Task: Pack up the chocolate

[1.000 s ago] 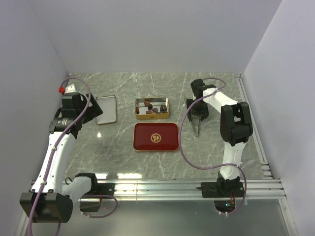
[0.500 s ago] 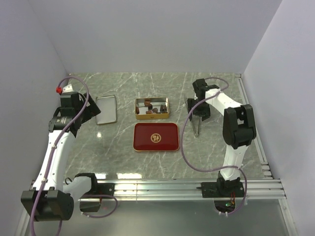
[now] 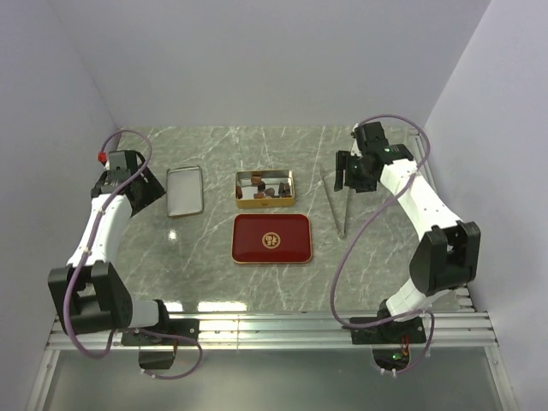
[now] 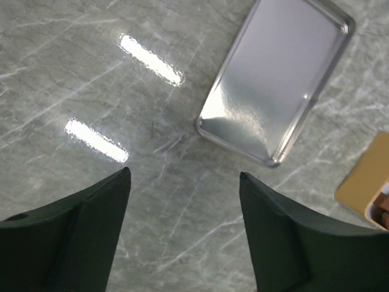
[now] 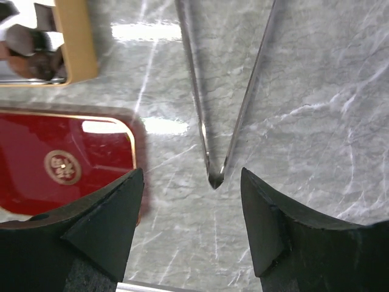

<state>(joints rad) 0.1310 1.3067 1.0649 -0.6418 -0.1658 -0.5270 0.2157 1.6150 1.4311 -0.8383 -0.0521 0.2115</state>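
As I take stock from the console: chocolate (image 3: 265, 187), small dark pieces, all in the gold tin (image 3: 257, 205), beyond the red tray (image 3: 257, 250). Right gripper (image 5: 189, 181), fingers spread, empty, nearer arm; tin off to its left. Tongs (image 3: 336, 210) lie between its fingertips, joined end nearest, legs running away. Left gripper (image 4: 183, 182), spread, empty, beside the steel tray (image 4: 276, 85).
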